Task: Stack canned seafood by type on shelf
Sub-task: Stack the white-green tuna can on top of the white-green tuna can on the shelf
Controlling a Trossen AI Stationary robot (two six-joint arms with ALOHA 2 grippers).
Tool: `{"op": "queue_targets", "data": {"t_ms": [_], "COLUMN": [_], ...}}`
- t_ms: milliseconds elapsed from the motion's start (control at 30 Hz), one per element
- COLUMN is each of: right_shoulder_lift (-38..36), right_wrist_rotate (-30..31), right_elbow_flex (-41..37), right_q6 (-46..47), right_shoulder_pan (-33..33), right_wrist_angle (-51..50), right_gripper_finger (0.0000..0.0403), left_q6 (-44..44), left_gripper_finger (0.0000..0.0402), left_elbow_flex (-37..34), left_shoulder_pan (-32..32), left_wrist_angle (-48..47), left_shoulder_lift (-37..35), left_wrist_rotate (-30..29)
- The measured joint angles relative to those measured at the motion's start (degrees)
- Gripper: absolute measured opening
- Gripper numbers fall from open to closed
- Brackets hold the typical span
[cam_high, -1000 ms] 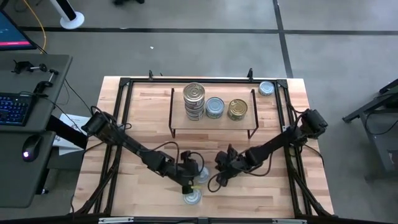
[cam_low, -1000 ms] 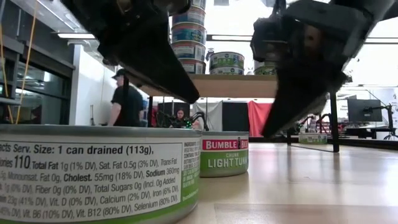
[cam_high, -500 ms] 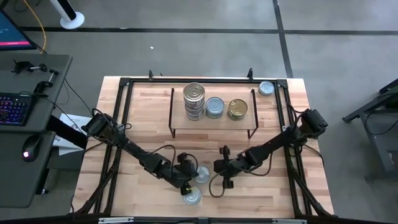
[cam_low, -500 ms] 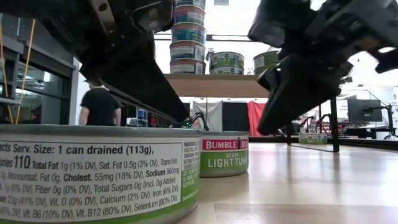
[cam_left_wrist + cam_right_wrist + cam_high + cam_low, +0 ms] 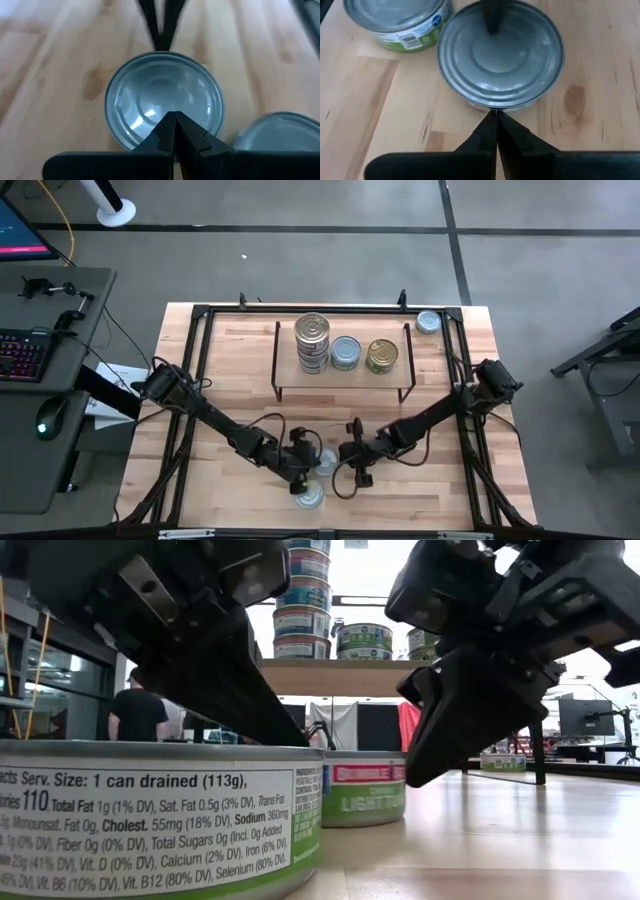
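Tuna can point(image 5: 165, 100) (silver lid) sitting just beyond the closed fingertips of left gripper point(image 5: 172, 120) and right gripper point(image 5: 495, 117), both hovering.

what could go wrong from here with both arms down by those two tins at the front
1. Both grippers, left and right, are shut and crowd one silver-lidded green-label tuna tin; they could collide or shove it away.
2. A second identical tin sits near the wooden table's front edge and could be knocked off.
3. The tall tin stack on the light-wood shelf may topple when added to.
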Motion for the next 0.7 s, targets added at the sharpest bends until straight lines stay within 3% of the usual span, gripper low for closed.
{"op": "queue_targets", "data": {"t_ms": [433, 700], "right_shoulder_lift": [0.35, 0.37], "right_wrist_rotate": [2.48, 1.95], "right_elbow_flex": [0.0, 4.74], "right_q6": [1.76, 0.55], "right_shoulder_pan": [1.13, 3.5], "right_wrist_angle": [2.3, -0.22], "right_gripper_finger": [0.0, 0.0], "left_q6": [1.07, 1.11], "left_gripper_finger": [0.0, 0.0], "left_elbow_flex": [0.21, 0.14], "left_shoulder_pan": [0.03, -1.01], "left_wrist_angle": [-2.73, -2.94], "left_shoulder_lift": [0.27, 0.22], "left_wrist_rotate": [0.08, -0.16]}}
